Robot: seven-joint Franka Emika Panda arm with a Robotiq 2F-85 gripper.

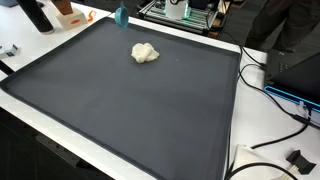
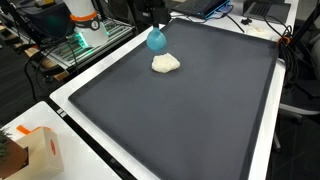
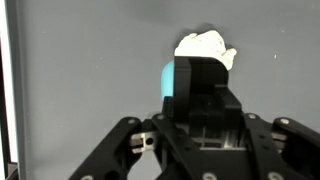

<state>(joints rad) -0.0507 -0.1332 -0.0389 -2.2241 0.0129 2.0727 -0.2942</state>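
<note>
My gripper [image 3: 200, 78] is shut on a small teal object [image 3: 172, 82] and holds it well above the dark mat [image 1: 140, 110] near the mat's far edge. In the second exterior view the teal object [image 2: 156, 40] [image 1: 121, 16] hangs under the fingers, close beside a white crumpled lump [image 2: 166, 64] [image 1: 145, 53] lying on the mat. In the wrist view the white lump [image 3: 205, 45] lies just beyond the fingertips. The black fingers hide most of the teal object.
A white table border [image 1: 232, 140] rings the mat. An orange and white box [image 2: 35, 150] stands at a corner. Cables [image 1: 272, 92] and a black connector [image 1: 297, 158] lie off the mat. An equipment rack [image 2: 85, 40] stands beside the table.
</note>
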